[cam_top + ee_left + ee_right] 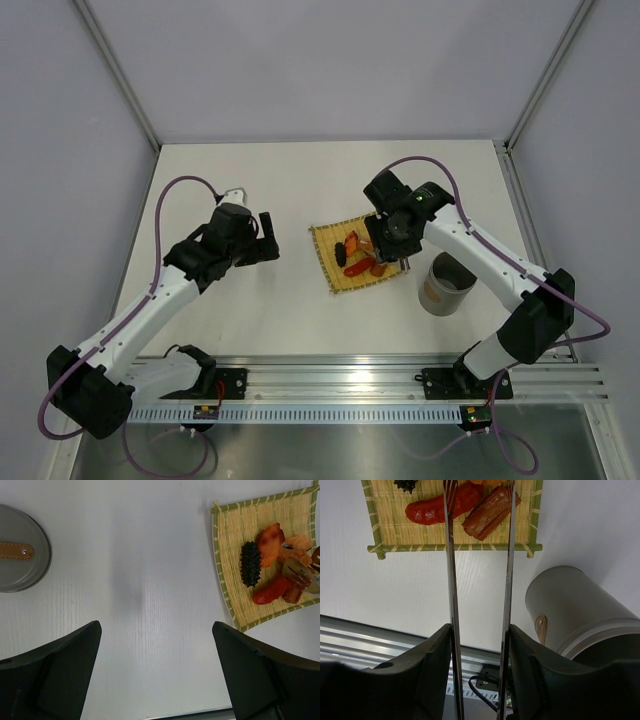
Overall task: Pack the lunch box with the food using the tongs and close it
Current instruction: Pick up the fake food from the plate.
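My right claw point(479, 640) is partly closed on the tongs point(451, 580), pinching their two long arms, and the tips stand apart over the food point(440, 509) on the woven mat point(455, 546) at the middle of the worktop point(395, 590). The lunch box point(575, 605) stands upright and open just beside the mat, toward the worktop's right edge. My left claw point(156, 645) hangs wide open and empty above bare worktop, near the lid point(20, 575)

Yellow woven mat point(235, 540), green-edged, on white table point(300, 190), round grey lid point(30, 572) with tan tab, well apart
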Action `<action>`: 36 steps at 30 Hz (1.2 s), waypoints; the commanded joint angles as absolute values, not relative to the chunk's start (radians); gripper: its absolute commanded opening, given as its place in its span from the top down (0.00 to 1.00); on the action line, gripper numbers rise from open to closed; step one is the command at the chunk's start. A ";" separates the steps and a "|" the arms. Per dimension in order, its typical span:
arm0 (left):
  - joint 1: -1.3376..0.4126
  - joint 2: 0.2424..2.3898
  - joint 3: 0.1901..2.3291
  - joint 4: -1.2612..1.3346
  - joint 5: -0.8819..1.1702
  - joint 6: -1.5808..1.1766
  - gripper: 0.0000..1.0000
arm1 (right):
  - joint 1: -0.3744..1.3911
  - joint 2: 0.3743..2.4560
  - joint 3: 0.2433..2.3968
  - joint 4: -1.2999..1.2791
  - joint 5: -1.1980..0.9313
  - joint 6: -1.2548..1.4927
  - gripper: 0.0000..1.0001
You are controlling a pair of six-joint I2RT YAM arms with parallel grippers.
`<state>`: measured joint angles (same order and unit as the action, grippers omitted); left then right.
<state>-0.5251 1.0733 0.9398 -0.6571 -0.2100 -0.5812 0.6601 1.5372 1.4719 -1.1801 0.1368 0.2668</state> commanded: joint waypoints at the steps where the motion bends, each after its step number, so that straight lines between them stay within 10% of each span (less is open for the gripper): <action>1: -0.522 1.048 0.930 -0.634 -0.215 -0.584 0.02 | 0.672 1.557 1.508 -1.167 0.152 0.218 0.46; 19: -0.523 1.031 0.904 -0.629 -0.213 -0.592 0.02 | 0.672 1.615 1.506 -1.146 0.164 0.183 0.48; 29: -0.523 1.017 0.905 -0.637 -0.225 -0.589 0.02 | 0.672 1.585 1.560 -1.149 0.143 0.178 0.96; 36: -0.522 1.009 0.905 -0.643 -0.230 -0.591 0.02 | 0.672 1.517 1.604 -1.128 0.150 0.190 1.00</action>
<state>-0.5247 1.0332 0.9058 -0.6601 -0.2123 -0.5880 0.6609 1.5997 1.5425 -1.1599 0.1379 0.1898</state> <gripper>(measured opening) 0.974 0.165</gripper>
